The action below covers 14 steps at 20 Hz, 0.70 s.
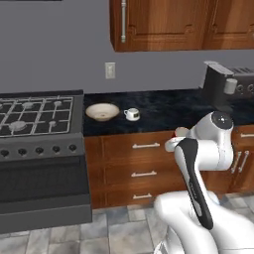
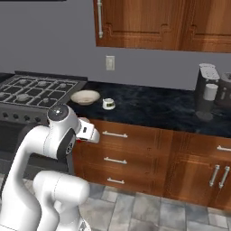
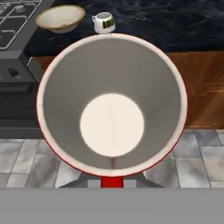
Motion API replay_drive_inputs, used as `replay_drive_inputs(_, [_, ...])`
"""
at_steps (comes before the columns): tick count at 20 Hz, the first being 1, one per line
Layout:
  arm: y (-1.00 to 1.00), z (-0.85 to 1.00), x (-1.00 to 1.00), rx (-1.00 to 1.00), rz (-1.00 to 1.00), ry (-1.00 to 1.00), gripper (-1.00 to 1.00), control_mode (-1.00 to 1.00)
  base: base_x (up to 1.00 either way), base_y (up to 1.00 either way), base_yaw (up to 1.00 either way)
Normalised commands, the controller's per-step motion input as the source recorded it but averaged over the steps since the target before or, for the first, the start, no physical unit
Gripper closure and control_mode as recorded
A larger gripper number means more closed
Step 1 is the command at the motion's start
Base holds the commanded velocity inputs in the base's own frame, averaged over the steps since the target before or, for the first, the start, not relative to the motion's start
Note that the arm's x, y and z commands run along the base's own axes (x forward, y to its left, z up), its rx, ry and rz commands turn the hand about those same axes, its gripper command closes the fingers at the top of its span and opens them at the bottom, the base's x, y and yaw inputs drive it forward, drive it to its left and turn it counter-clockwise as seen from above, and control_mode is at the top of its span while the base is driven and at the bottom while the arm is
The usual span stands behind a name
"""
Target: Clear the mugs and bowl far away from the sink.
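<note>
Wooden cabinets [image 1: 163, 25] are hanging on the grey wall above a long run of dark marbled counter [image 2: 153, 106], and brown drawers with silver handles [image 1: 146, 146] are lining the front below it, over a grey tiled floor [image 2: 135, 207]. At the counter's left end a black gas stove [image 1: 34, 116] with grey grates is standing, its oven door facing out. At the right end a dark coffee machine [image 2: 206, 90] is sitting against the wall. A pale outlet plate [image 1: 110, 70] is showing on the wall between them.

Just beside the stove, the bowl [image 1: 102, 111] is resting on the counter, wide and cream with a tan rim. Close to its right, apart from it, the white mug [image 1: 132, 114] is standing upright; in the hand view its dark mark is facing the camera [image 3: 105, 22].

In front of the drawers, out over the floor and clear of the counter, the white arm is holding its gripper [image 3: 112, 179] clenched on the red mug [image 3: 112, 105]. In the hand view this mug's open mouth is turned straight at the camera, showing a grey inner wall, a pale round bottom and a thin red edge, with its red handle pinched at the bottom between the finger tips. In the left base view a bit of the red mug [image 1: 174, 133] is peeking out beside the hand.
</note>
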Motion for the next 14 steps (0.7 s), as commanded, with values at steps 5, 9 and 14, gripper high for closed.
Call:
replay_drive_inputs(5, [0.00, 0.00, 0.00, 0.00, 0.00, 0.00, 1.00, 1.00, 0.86, 0.00, 0.00])
replay_drive_inputs(9, [0.00, 0.00, 0.00, 0.00, 0.00, 0.00, 1.00, 1.00, 0.79, 0.00, 0.00])
replay_drive_inputs(14, [0.00, 0.00, 0.00, 0.00, 0.00, 0.00, 1.00, 1.00, 0.65, 0.00, 0.00])
